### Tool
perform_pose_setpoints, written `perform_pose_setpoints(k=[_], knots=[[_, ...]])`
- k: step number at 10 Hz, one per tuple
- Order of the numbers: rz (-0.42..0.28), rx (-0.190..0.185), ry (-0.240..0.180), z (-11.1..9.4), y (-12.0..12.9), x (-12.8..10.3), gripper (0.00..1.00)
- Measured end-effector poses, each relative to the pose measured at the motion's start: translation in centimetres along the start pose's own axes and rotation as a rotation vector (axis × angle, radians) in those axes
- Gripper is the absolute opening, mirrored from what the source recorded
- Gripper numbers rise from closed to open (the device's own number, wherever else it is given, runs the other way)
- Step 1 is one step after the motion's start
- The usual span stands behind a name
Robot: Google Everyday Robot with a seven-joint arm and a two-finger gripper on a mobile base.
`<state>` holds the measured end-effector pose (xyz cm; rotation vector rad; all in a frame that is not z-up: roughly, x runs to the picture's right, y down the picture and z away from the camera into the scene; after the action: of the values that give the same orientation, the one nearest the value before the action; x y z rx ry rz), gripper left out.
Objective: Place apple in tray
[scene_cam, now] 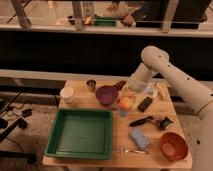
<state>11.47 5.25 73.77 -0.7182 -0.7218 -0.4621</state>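
Apple (pixel 125 103) sits under the gripper (pixel 126 96), whose fingers are closed above it, near the middle of the wooden table (pixel 115 159). At nine o'clock of the fruit, just beside it, stands a purple bowl (pixel 106 94); at three o'clock lies a dark flat bar (pixel 145 104). The green tray (pixel 81 133) lies at seven o'clock, apart from the fruit. Farther out, a white cup (pixel 67 94) and a small metal cup (pixel 91 85) stand toward ten o'clock, a blue sponge (pixel 139 137) at five o'clock, and an orange-red bowl (pixel 173 145) at the far corner beyond it
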Motion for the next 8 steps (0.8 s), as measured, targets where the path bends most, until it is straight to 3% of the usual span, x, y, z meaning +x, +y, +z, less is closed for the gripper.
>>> perform_pose_setpoints(k=[8], knots=[[-0.202,-0.073,0.000,2.9,-3.1,-6.4,0.02]])
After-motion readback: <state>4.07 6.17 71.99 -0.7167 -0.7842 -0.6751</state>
